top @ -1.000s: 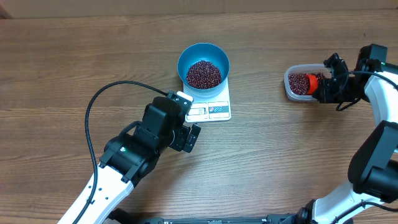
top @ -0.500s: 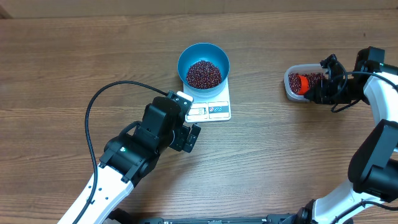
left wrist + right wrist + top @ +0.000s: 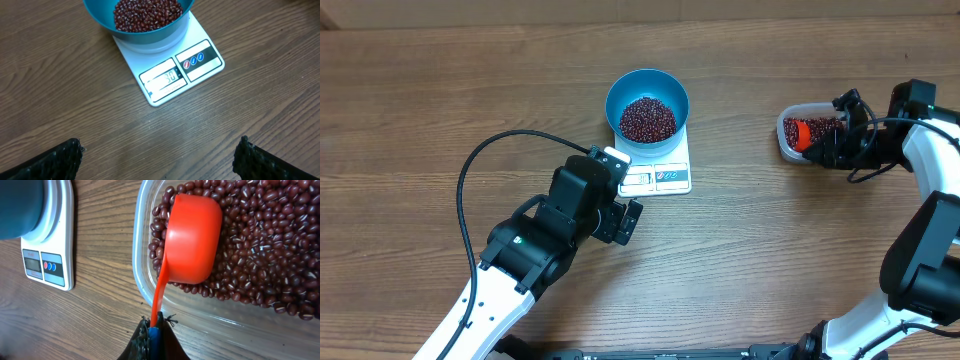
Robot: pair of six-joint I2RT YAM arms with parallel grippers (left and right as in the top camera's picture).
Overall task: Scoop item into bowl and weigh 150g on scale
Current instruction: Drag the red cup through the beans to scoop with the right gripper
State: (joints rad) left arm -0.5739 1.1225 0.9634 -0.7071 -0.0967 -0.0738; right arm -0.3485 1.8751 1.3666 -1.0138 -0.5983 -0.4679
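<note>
Overhead, the wooden desk (image 3: 440, 90) carries 2 arms, the left one reaching in from 7 o'clock and the right from 4 o'clock. The left hand (image 3: 159, 159) hovers over bare wood just at 7 o'clock of the scale (image 3: 660, 172), its fingers spread wide apart and holding nothing. The right hand (image 3: 154, 330) is clamped on the thin handle of an orange-red scoop (image 3: 192, 240). The white scale sits near the desk's centre, its display showing digits ending in 30. The blue bowl (image 3: 620, 95) stands on the scale's 12 o'clock end. A clear tub (image 3: 785, 145) lies well apart at 3 o'clock of the bowl. The scoop's cup rests in the tub, rounded back toward the wrist camera. Dark red beans (image 3: 647, 118) heap in the bowl, and more fill the tub.
</note>
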